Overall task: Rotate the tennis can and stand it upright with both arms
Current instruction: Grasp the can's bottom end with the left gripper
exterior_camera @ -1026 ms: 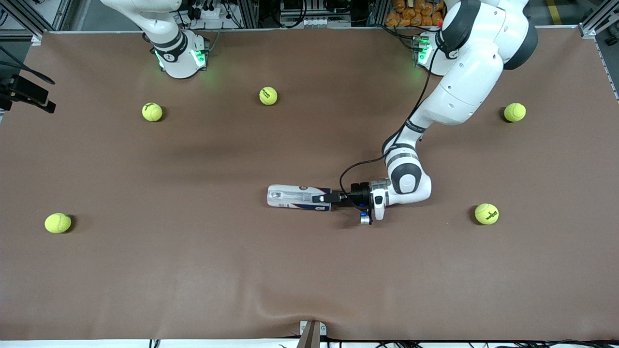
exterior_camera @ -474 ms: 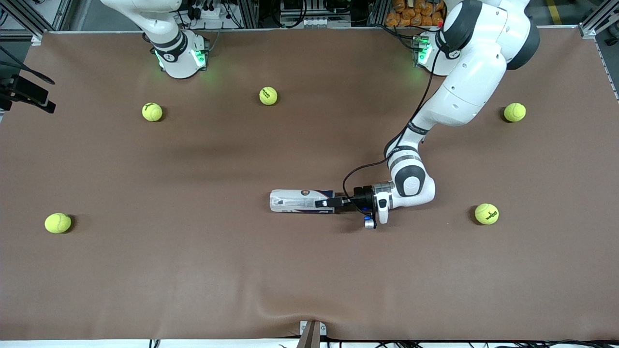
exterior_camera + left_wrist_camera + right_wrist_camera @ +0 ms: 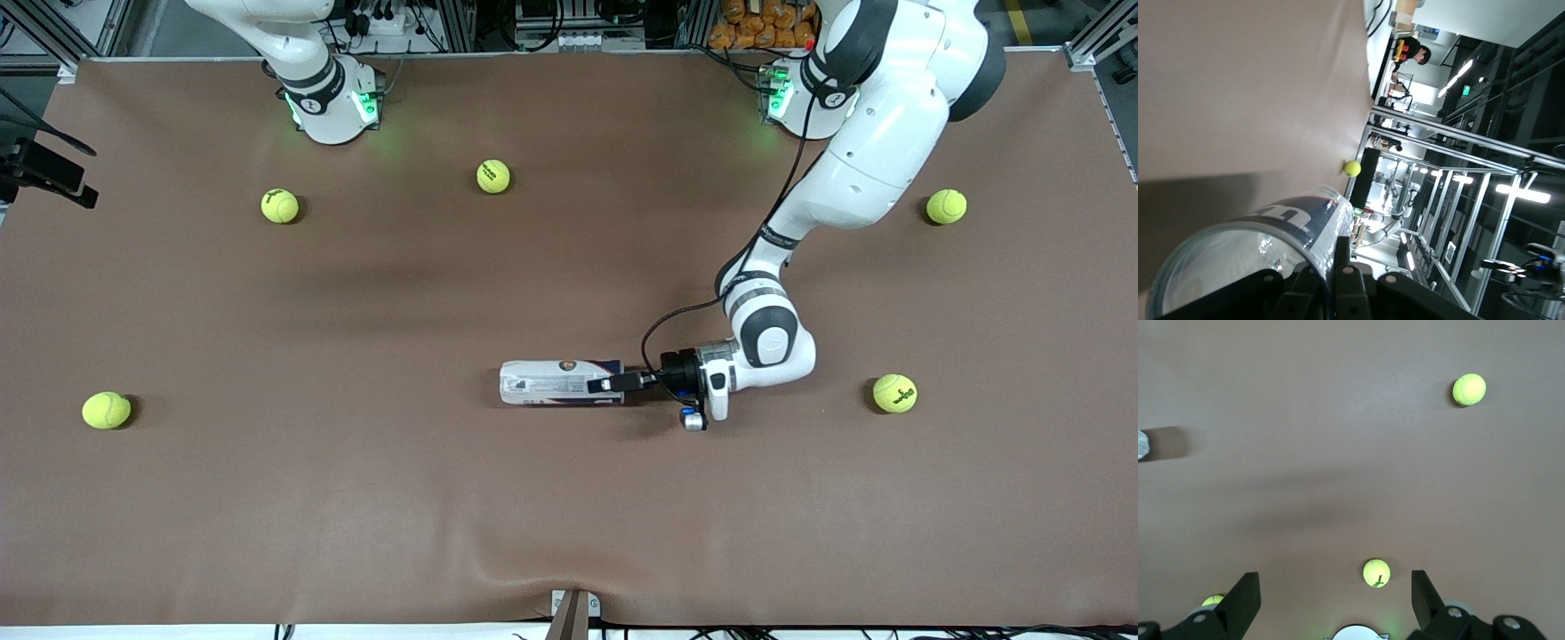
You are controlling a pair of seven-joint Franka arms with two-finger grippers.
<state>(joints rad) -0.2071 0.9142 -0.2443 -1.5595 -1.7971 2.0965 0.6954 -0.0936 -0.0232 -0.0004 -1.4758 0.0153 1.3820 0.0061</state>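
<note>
Tennis can (image 3: 560, 383) held on its side mid-table above the brown cloth (image 3: 356, 498), open end toward the left arm's end of the table. Left gripper (image 3: 605, 385) low at that end, fingers clamped on the can's rim; in the left wrist view one finger (image 3: 1341, 257) sits over the clear wall, the rest cut off by the frame. Can's label partly hidden by the gripper. Right arm waits near its base, gripper (image 3: 1331, 600) spread wide, nothing in it, only the fingertips show. Five tennis balls (image 3: 280, 205) scattered, well apart from the can.
</note>
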